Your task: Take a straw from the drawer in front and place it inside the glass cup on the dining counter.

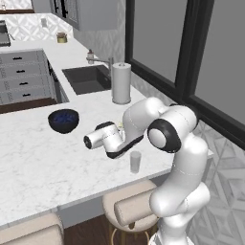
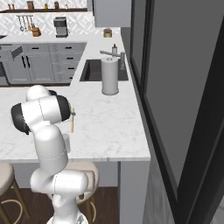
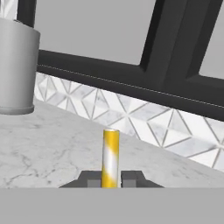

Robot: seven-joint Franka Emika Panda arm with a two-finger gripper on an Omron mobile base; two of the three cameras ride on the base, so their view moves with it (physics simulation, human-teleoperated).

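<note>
White marble tabletop [image 1: 43,162] w/ grey veins, sink [image 1: 86,79] and paper towel roll [image 1: 121,83] toward 12 o'clock, big dark windows behind. Pincer [image 3: 111,179] is clamped on the straw [image 3: 110,157], yellow w/ pale stripes, sticking upright btwn the tips above the marble. Glass cup [image 1: 135,161] sits near the tabletop edge, just below the arm's wrist. Dark blue bowl [image 1: 63,120] at approx 9 o'clock from the arm.
</note>
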